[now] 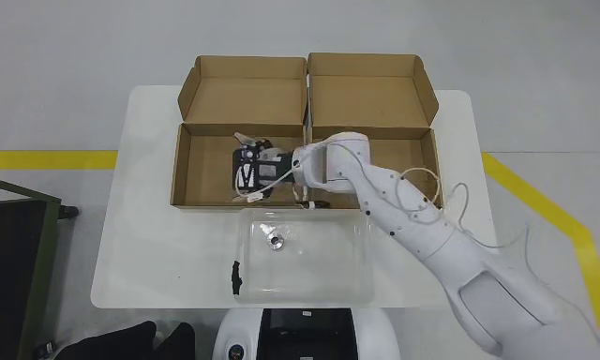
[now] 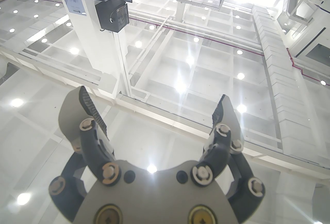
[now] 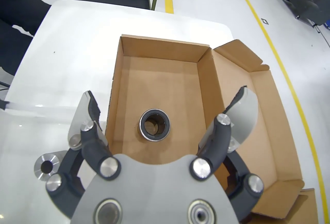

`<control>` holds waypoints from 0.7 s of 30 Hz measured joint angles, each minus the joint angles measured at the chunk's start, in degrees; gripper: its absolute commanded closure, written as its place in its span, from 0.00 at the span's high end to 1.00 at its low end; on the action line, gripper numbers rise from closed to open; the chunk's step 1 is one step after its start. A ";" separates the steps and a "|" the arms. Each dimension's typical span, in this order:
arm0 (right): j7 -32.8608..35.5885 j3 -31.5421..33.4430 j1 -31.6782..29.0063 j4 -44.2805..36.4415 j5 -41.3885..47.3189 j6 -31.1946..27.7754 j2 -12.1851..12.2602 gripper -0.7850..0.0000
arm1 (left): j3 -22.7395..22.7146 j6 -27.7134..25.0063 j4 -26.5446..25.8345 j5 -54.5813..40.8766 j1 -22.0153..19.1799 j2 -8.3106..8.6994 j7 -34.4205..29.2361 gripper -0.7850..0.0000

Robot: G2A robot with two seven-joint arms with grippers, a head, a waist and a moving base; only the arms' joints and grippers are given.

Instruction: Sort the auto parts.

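Note:
A dark ring-shaped bearing (image 3: 154, 125) lies on the floor of the left cardboard box (image 1: 202, 172), near its wall beside the clear tray. My right gripper (image 3: 166, 93) hangs open high above it with nothing between its fingers; from above it (image 1: 242, 168) sits over the middle of that box. A silver metal disc with a centre hole (image 1: 275, 238) (image 3: 47, 167) rests in the clear plastic tray (image 1: 352, 266). A small black part (image 1: 235, 276) lies at the tray's left edge. My left gripper (image 2: 154, 96) is open and empty, pointing up at the ceiling.
A second open cardboard box (image 1: 412, 158) stands right of the first, both with lids folded back. The white table (image 1: 141, 229) has free room at its left side. A green shelf cart (image 1: 28, 257) stands off the table's left.

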 measured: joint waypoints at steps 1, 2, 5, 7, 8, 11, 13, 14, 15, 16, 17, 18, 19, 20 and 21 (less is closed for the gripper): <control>1.48 0.94 -1.25 -2.19 -0.49 -0.44 0.62 1.00 | 0.00 0.00 0.00 0.00 0.00 0.00 0.00 1.00; 2.85 1.90 -2.61 -4.32 -0.72 -0.92 1.21 1.00 | 0.00 0.00 0.00 0.00 0.00 0.00 0.00 1.00; 6.72 5.03 -7.39 -11.14 -0.96 -2.59 3.03 1.00 | 0.00 0.00 0.00 0.00 0.00 0.00 0.00 1.00; 8.67 7.06 -10.70 -15.43 -0.57 -3.91 4.11 1.00 | 0.00 0.00 0.00 0.00 0.00 0.00 0.00 1.00; 9.30 7.86 -12.05 -17.14 -0.29 -4.53 4.53 1.00 | 0.00 0.00 0.00 0.00 0.00 0.00 0.00 1.00; 11.31 10.08 -16.22 -22.24 0.16 -6.38 5.75 1.00 | 0.00 0.00 0.00 0.00 0.00 0.00 0.00 1.00; 12.57 11.08 -18.85 -25.13 0.26 -7.67 6.45 1.00 | 0.00 0.00 0.00 0.00 0.00 0.00 0.00 1.00; 13.05 11.38 -19.87 -26.14 0.22 -8.15 6.72 1.00 | 0.00 0.00 0.00 0.00 0.00 0.00 0.00 1.00; 13.61 11.68 -21.13 -27.24 0.02 -8.68 7.03 1.00 | 0.00 0.00 0.00 0.00 0.00 0.00 0.00 1.00; 13.94 11.85 -21.99 -27.89 -0.20 -9.02 7.25 1.00 | 0.00 0.00 0.00 0.00 0.00 0.00 0.00 1.00; 14.11 11.98 -22.78 -28.39 -0.38 -9.28 7.43 1.00 | 0.00 0.00 0.00 0.00 0.00 0.00 0.00 1.00; 14.12 12.15 -23.71 -28.83 -0.62 -9.52 7.65 1.00 | 0.00 0.00 0.00 0.00 0.00 0.00 0.00 1.00; 14.05 12.26 -24.29 -29.08 -0.89 -9.66 7.80 1.00 | 0.00 0.00 0.00 0.00 0.00 0.00 0.00 1.00; 13.91 12.34 -24.81 -29.28 -1.20 -9.78 7.94 1.00 | 0.00 0.00 0.00 0.00 0.00 0.00 0.00 1.00; 13.68 12.39 -25.41 -29.49 -1.70 -9.92 8.10 1.00 | 0.00 0.00 0.00 0.00 0.00 0.00 0.00 1.00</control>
